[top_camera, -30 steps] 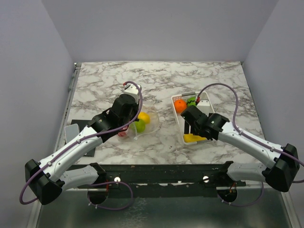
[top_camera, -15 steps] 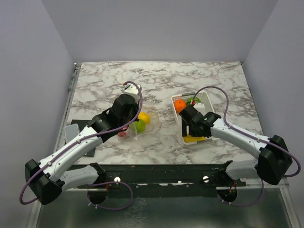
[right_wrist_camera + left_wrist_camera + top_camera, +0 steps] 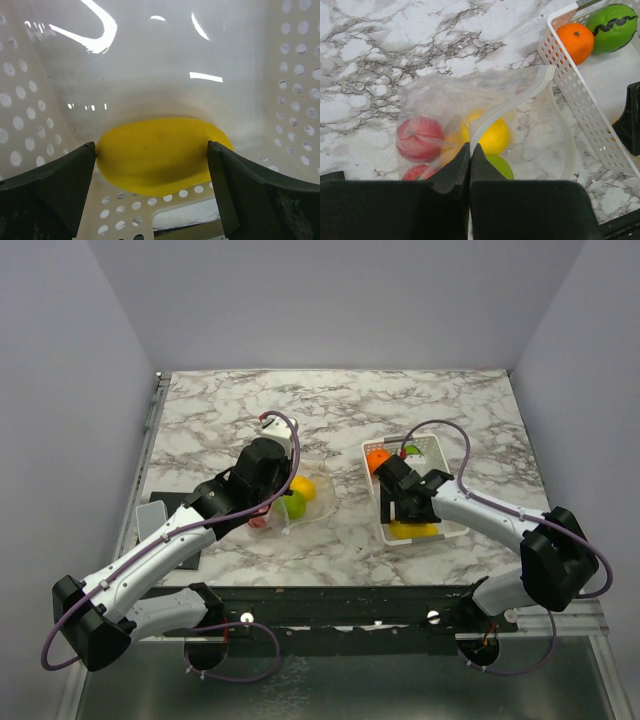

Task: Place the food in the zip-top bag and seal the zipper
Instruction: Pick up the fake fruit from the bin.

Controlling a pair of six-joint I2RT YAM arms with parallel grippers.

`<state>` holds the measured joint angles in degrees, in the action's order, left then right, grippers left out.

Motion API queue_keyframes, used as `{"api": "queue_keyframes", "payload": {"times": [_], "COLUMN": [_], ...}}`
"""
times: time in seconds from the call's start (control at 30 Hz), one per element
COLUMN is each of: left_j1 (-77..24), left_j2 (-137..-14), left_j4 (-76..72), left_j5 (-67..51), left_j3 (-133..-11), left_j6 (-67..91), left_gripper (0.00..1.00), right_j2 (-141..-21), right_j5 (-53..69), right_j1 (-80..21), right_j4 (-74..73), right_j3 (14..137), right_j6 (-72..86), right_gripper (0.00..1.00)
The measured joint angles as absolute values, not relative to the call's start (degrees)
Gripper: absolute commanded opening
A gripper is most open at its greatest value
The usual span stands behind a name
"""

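The zip-top bag (image 3: 445, 100) lies open on the marble, holding red (image 3: 419, 137), yellow (image 3: 492, 135) and green (image 3: 497, 167) food. My left gripper (image 3: 470, 147) is shut on the bag's zipper (image 3: 510, 107) strip at the near side of the mouth. In the top view that gripper (image 3: 283, 498) sits over the bag (image 3: 315, 510). My right gripper (image 3: 151, 147) is open and low inside the white tray (image 3: 150, 60), with one finger on each side of a yellow food piece (image 3: 160, 155). An orange (image 3: 377, 458) and a striped green ball (image 3: 408, 451) lie at the tray's far end.
The white perforated tray (image 3: 445, 462) stands right of the bag; its wall (image 3: 575, 100) runs close to the bag's mouth. A black mat (image 3: 165, 502) with a grey item (image 3: 150, 518) lies at the left edge. A black rail (image 3: 340, 605) runs along the near edge.
My right arm has swung towards the tray's near end and come down over the yellow piece, its jaws opening wider. The left arm and the bag have not moved.
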<state>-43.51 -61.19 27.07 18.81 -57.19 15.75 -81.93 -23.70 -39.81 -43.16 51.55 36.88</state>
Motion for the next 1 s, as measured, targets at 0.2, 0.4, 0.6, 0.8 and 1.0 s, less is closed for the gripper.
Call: {"api": "queue_keyframes", "payload": {"times": [0.2,0.4,0.6,0.8,1.0], "left_j1": [-43.5,-43.5,-43.5,-43.5,-43.5], "left_j2": [-61.2,-61.2,-61.2,-61.2,-61.2], "left_j4": [27.1,27.1,27.1,27.1,27.1], "left_j5": [18.8,18.8,18.8,18.8,18.8], "left_j3": [-57.2,-57.2,-57.2,-57.2,-57.2], "left_j6": [15.7,15.7,15.7,15.7,15.7], "left_gripper": [0.00,0.00,0.00,0.00,0.00], "right_j2": [-84.3,-84.6,-84.6,-82.6,-78.8], "right_j5": [-25.7,-26.2,-26.3,-24.8,-21.8], "right_j1": [-37.0,-34.2,-33.2,-33.2,-33.2], "right_j4": [-42.3,-41.5,-41.2,-41.1,-41.9], "right_j3": [52.2,52.3,53.5,54.4,55.2], "right_j6": [38.1,38.9,39.0,37.2,34.2], "right_gripper": [0.93,0.93,0.94,0.96,0.96]}}
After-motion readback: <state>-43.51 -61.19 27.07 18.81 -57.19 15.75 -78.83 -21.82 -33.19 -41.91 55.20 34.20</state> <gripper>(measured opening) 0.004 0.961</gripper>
